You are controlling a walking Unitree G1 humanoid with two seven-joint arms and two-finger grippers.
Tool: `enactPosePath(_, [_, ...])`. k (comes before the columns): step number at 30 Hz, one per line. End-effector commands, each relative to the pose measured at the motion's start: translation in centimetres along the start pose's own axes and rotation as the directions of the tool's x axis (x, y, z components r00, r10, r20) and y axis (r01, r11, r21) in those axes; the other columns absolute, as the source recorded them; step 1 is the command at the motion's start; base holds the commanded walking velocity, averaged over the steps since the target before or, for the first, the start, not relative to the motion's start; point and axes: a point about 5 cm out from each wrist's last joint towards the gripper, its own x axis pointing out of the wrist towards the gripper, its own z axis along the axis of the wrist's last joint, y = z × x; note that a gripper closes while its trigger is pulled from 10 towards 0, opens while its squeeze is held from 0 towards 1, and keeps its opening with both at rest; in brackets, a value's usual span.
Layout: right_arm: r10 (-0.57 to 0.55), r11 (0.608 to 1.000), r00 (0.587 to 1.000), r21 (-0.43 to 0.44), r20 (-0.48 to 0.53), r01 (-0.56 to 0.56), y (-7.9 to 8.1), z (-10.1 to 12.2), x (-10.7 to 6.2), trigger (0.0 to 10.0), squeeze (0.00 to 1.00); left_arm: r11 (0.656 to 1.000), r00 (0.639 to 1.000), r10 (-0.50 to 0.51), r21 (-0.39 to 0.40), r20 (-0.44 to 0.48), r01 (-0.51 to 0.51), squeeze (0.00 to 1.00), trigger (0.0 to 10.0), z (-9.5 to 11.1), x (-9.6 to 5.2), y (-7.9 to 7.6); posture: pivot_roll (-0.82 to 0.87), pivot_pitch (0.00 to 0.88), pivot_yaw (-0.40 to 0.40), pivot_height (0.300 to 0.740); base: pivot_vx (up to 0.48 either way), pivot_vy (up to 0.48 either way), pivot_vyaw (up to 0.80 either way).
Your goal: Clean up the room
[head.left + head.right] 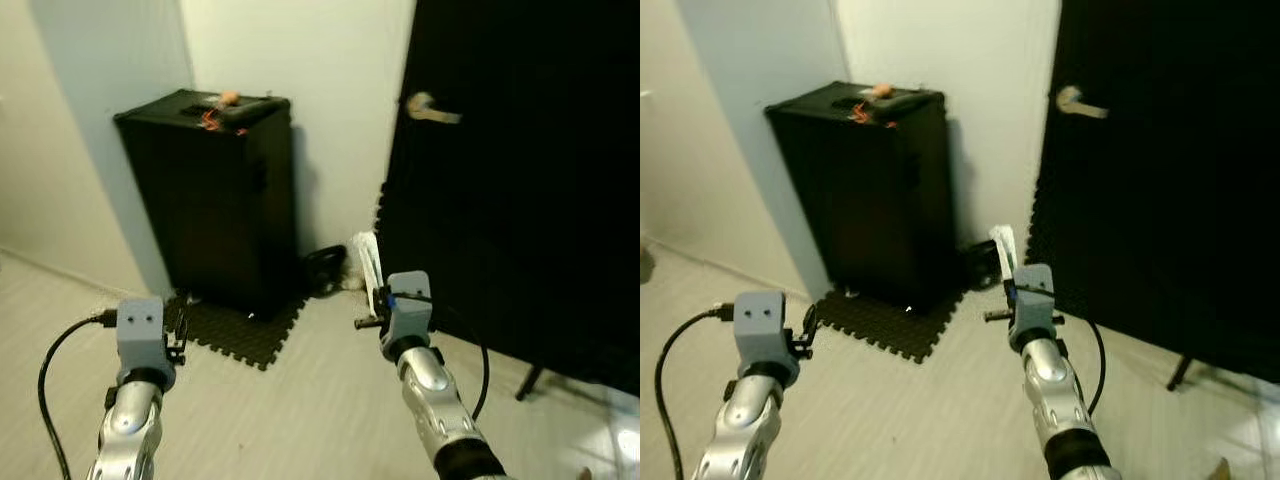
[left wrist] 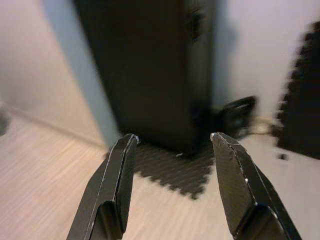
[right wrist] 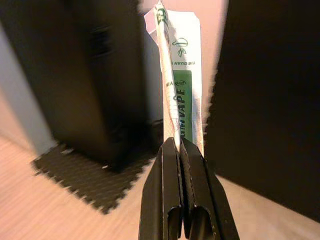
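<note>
- Clamping a white-and-green paper packet (image 3: pixel 181 85) between the closed fingers of the right gripper (image 3: pixel 178 150), raised in front of the robot over the pale plank floor (image 1: pixel 300 420).
- Standing upright out of the fingertips, packet pinched at its lower end, green print down one side, upper end free and pointing toward the wall.
- Showing in the head views as a thin white strip (image 1: pixel 1002 250) just above the right wrist, between the tall black cabinet (image 1: pixel 215 200) and the black door (image 1: pixel 520 180).
- Holding the left gripper (image 2: pixel 172 145) open, fingers (image 2: pixel 117 175) well apart and gripping nothing, aimed at the cabinet's base.
- Resting under the cabinet, a black foam mat (image 1: pixel 245 335) with jigsaw edges; beside it on the floor, near the wall, a small dark object (image 1: pixel 325 268), too dim to name.
- Lying on the cabinet's top, something orange and pink (image 1: pixel 225 100), blurred.
- Catching light on the door, a metal lever handle (image 1: pixel 430 108).
</note>
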Motion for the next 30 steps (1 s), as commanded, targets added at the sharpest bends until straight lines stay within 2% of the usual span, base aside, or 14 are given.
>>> enactPosePath(1, [0.008,1.0,1.0,0.005,0.012,-0.008,0.26,-0.16,-0.42,10.0,0.0,1.0,1.0,0.002,-0.007,0.011,-0.002,0.0,10.0,0.12,-0.32,0.13,-0.03,0.0,0.025,0.731,0.0,0.0,-0.8])
enactPosePath(9, [-0.025,1.0,1.0,0.01,0.002,0.025,-0.03,-0.69,-1.12,10.0,0.0,1.0,1.0,0.005,-0.012,0.007,-0.005,0.0,10.0,0.04,-0.51,0.22,-0.03,0.0,0.025,0.731,0.0,0.0,-0.8])
enactPosePath(30, [-0.047,0.999,0.999,-0.023,-0.026,0.046,-0.59,-0.53,-0.8,10.0,0.0,1.0,1.0,-0.011,-0.002,-0.019,0.011,0.0,10.0,-0.27,-0.25,-0.45,-0.04,0.0,0.01,0.731,0.0,0.0,-0.8])
